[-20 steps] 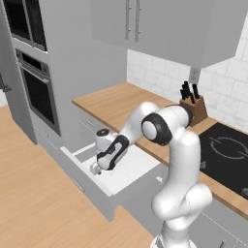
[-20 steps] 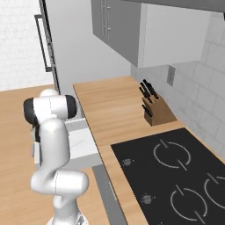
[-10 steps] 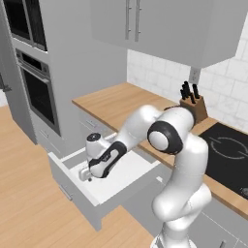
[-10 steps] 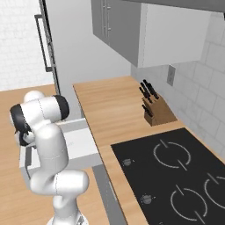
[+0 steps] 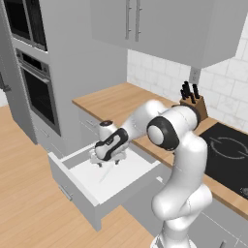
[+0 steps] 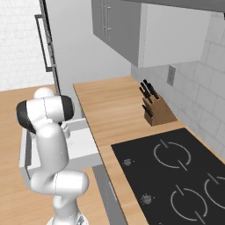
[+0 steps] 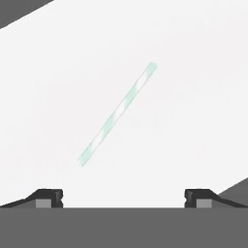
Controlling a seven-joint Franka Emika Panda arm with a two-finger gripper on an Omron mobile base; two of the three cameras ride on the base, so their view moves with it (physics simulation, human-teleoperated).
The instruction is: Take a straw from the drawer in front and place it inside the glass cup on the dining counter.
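Light-grey with a white floor, the drawer [image 5: 99, 186] stands pulled out across the lower middle of the left base view, below the wood surface [image 5: 121, 99] that runs toward the knife block [image 5: 192, 103] at upper right. I have pulled the drawer open and am now reaching for the straw, with nothing yet lifted. My claw [image 5: 103, 160] hangs over the drawer's white interior near the middle of that frame, fingers spread wide and gripping nothing. In the hand view the straw [image 7: 117, 114] lies flat on the drawer floor, a thin pale stick running from lower left to upper right, above and between my two fingertips [image 7: 47, 197]. It lies apart from them, untouched. Next, I judge, I must turn the wrist so the fingers straddle the straw across its width near its middle, come down until the tips almost meet the drawer floor, then close gently; so thin a thing could roll or slip away if I close off-centre.
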